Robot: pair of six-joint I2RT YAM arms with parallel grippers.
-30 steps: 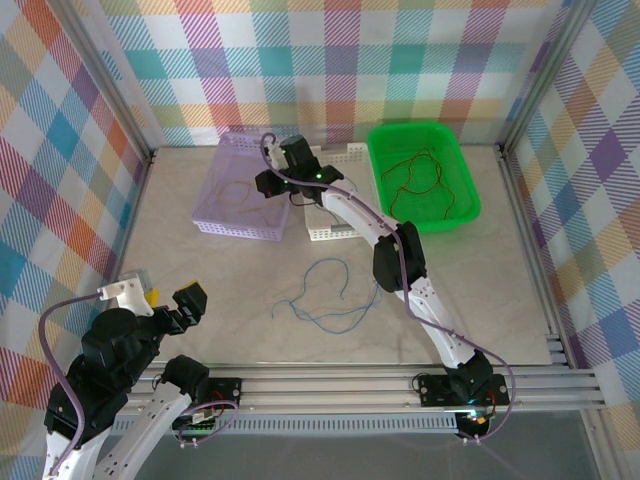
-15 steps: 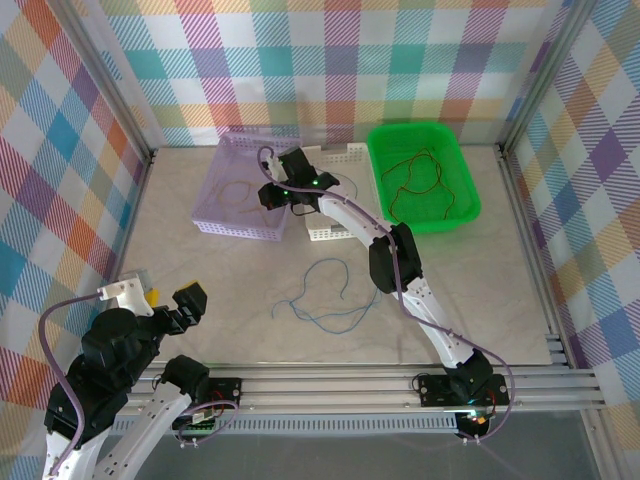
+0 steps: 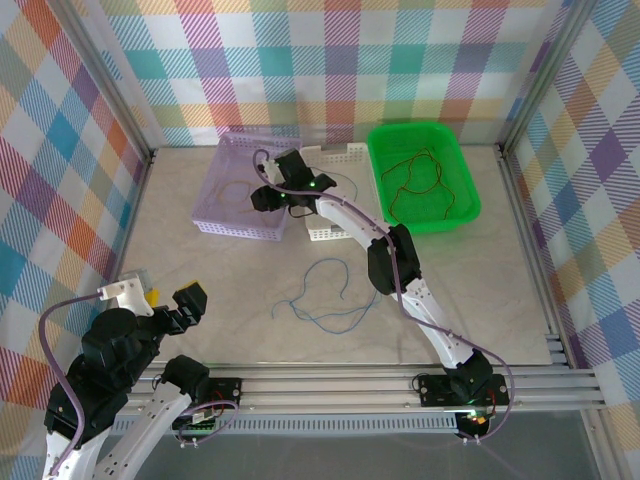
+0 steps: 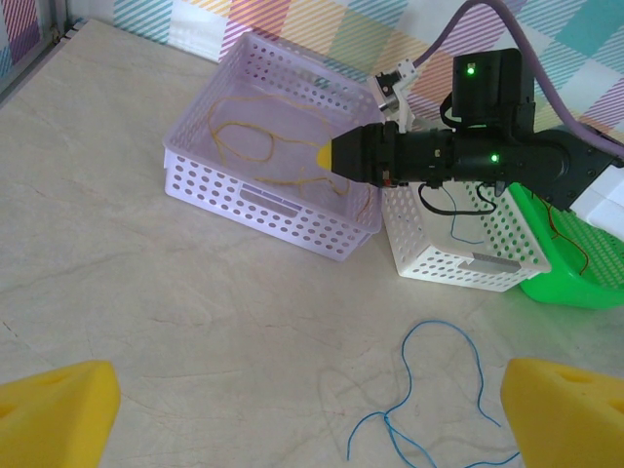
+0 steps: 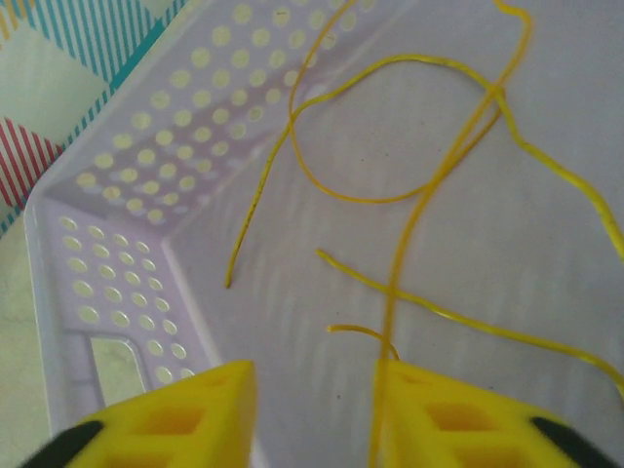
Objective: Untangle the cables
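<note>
- From above: your right gripper [image 3: 264,195] reaches over the purple basket [image 3: 240,228], where the yellow cable [image 3: 235,188] lies. Red and brown cables [image 3: 415,180] rest in the green tray [image 3: 470,205], so each colour seems to get its own bin. The blue cable [image 3: 325,320] sprawls on the table [image 3: 200,260] between the arms, not yet sorted. Your left gripper [image 3: 172,298] hangs at the near edge, clear of the work.
- Left wrist: the left gripper [image 4: 312,414] has its yellow fingertips [image 4: 58,414] spread wide and holds nothing. It looks out across the table [image 4: 146,322] at the blue cable [image 4: 388,419], knotted near its middle. Beyond, the right gripper [image 4: 327,154] pokes in over the purple basket [image 4: 253,200] and the yellow cable [image 4: 244,141].
- Right wrist: the right gripper [image 5: 312,375] stands partly apart, clamped on nothing. The yellow cable [image 5: 419,195] loops across the floor of the purple basket [image 5: 127,166]. One strand runs down along the inner edge of a finger [image 5: 458,419]; whether it touches the pad is hard to say.
</note>
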